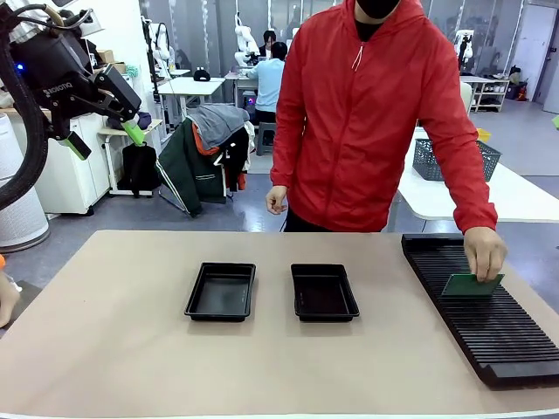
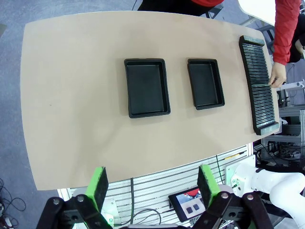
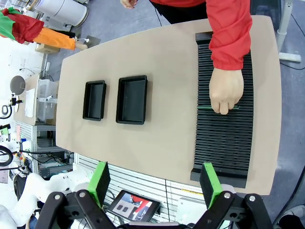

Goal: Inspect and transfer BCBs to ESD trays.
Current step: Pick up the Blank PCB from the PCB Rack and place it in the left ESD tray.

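**Front view.**
- Left gripper (image 1: 105, 140): raised high, well above and apart from the table (image 1: 105, 349). Jaws spread wide, nothing between the pads.
- BCB (image 1: 472, 285): one green board, far across from these jaws. It stands on edge in the black slotted rack (image 1: 502, 336), pinched at its top edge by the person's hand (image 1: 483, 251).
- ESD tray (image 1: 194, 301) and second ESD tray (image 1: 351, 304): side by side mid-table, below and beyond the jaws, both floors bare.

**Left wrist view.**
- Left gripper (image 2: 152, 180): green pads fully parted, touching nothing.
- Both trays lie straight ahead of the jaws. The rack sits off past the right-hand pad, with the board seen edge-on as a thin green line (image 2: 261, 85).

**Right wrist view.**
- Right gripper (image 3: 155, 179): jaws wide apart, empty.
- The rack lies ahead of the right-hand pad. The board (image 3: 205, 107) shows edge-on under the person's hand, and the trays lie ahead of the left-hand pad.

**Handling (judged).** The board looks light, thin and stiff, with smooth faces, and probably scratches or cracks under a hard squeeze. Best taken by opposite bare edges, or by the exposed top edge while slotted, with the jaws narrowed to a gentle pinch.
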`<state>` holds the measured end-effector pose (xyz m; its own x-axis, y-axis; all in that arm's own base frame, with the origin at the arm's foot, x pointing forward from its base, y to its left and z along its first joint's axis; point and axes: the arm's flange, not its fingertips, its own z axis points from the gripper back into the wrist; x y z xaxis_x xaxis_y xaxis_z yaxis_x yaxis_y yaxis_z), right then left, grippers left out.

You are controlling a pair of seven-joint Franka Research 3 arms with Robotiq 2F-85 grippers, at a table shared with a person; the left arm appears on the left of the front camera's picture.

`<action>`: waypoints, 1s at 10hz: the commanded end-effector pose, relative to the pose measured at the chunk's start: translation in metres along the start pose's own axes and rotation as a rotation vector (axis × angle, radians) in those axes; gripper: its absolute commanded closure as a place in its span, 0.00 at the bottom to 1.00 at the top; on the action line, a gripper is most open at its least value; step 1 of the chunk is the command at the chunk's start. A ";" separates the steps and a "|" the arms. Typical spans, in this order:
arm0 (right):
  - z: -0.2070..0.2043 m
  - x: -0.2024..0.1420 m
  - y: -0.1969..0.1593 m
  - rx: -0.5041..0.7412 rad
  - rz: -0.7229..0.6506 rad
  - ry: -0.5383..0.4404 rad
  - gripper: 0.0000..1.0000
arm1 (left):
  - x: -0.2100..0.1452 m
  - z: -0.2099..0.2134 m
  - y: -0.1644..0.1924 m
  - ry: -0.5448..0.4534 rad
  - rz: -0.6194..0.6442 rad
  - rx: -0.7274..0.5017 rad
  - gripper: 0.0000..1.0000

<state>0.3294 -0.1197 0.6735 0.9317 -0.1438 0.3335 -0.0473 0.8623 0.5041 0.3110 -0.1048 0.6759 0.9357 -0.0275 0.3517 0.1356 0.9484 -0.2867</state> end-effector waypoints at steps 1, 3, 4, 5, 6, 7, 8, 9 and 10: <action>-0.003 0.000 0.000 0.003 0.006 0.005 0.00 | 0.000 0.000 0.000 0.000 0.003 -0.003 0.00; -0.003 0.000 0.000 0.003 0.006 0.005 0.00 | 0.000 0.000 0.000 0.000 0.003 -0.003 0.00; -0.003 0.000 0.000 0.003 0.006 0.005 0.00 | 0.000 0.000 0.000 0.000 0.003 -0.003 0.00; -0.003 0.000 0.000 0.003 0.006 0.005 0.00 | 0.000 0.000 0.000 0.000 0.003 -0.003 0.00; -0.003 0.000 0.000 0.003 0.006 0.005 0.00 | 0.000 0.000 0.000 0.000 0.003 -0.003 0.00; -0.003 0.000 0.000 0.003 0.006 0.005 0.00 | 0.000 0.000 0.000 0.000 0.003 -0.003 0.00; -0.003 0.000 0.000 0.003 0.006 0.005 0.00 | 0.000 0.000 0.000 0.000 0.003 -0.003 0.00; -0.003 0.000 0.000 0.003 0.006 0.005 0.00 | 0.000 0.000 0.000 0.000 0.003 -0.003 0.00; -0.003 0.000 0.000 0.003 0.006 0.005 0.00 | 0.000 0.000 0.000 0.000 0.003 -0.003 0.00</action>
<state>0.3294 -0.1197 0.6735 0.9317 -0.1438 0.3335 -0.0473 0.8623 0.5041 0.3110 -0.1048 0.6759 0.9357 -0.0275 0.3517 0.1356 0.9484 -0.2867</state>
